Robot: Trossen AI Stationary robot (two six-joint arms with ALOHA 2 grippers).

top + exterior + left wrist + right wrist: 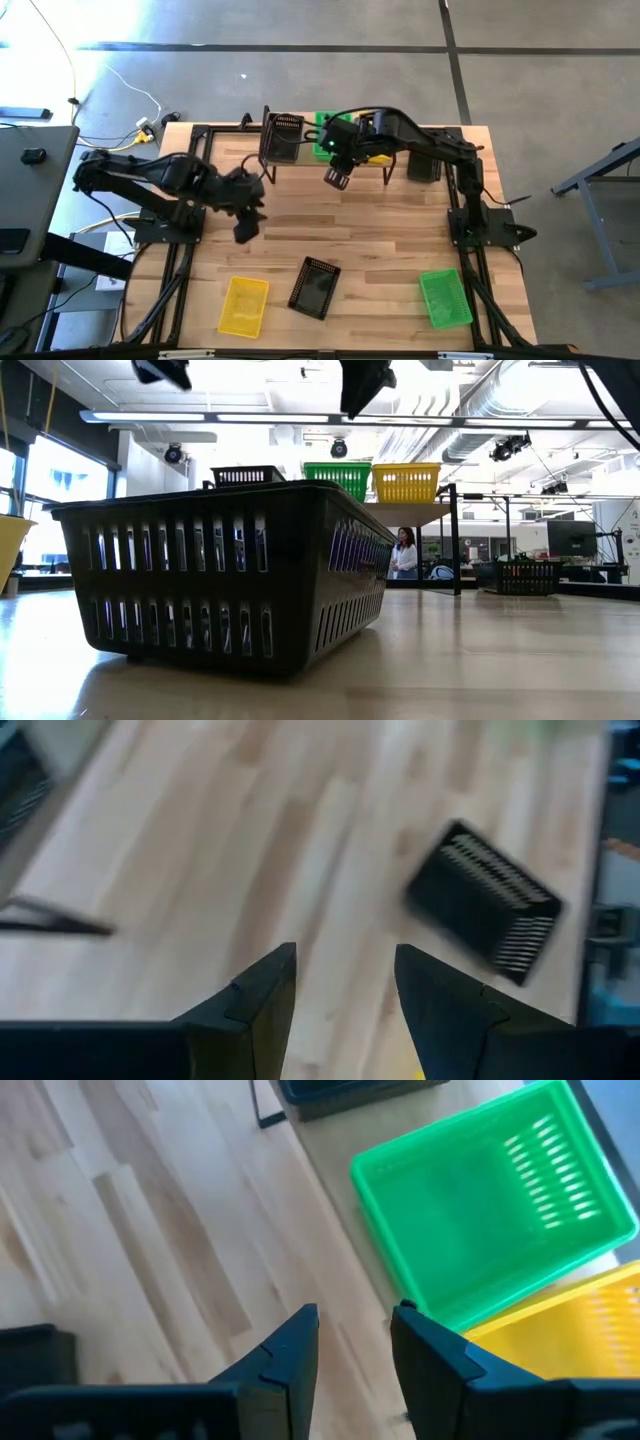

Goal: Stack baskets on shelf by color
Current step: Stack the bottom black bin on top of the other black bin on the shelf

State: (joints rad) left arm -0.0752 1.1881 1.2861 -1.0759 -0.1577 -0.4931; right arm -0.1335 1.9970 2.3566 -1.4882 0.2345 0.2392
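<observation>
Person (404, 553) only in low view; left gripper (345, 982) and right gripper (354, 1342) both parted, empty.

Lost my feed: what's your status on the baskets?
Left gripper open, empty, over mid-table. Right gripper open, empty, beside wooden shelf. Shelf holds black, green, yellow perforated plastic baskets. Nothing blocking.

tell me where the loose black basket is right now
In the high view the loose black basket lies on the tabletop's near side, between the yellow basket and the green basket, touching neither.
</observation>
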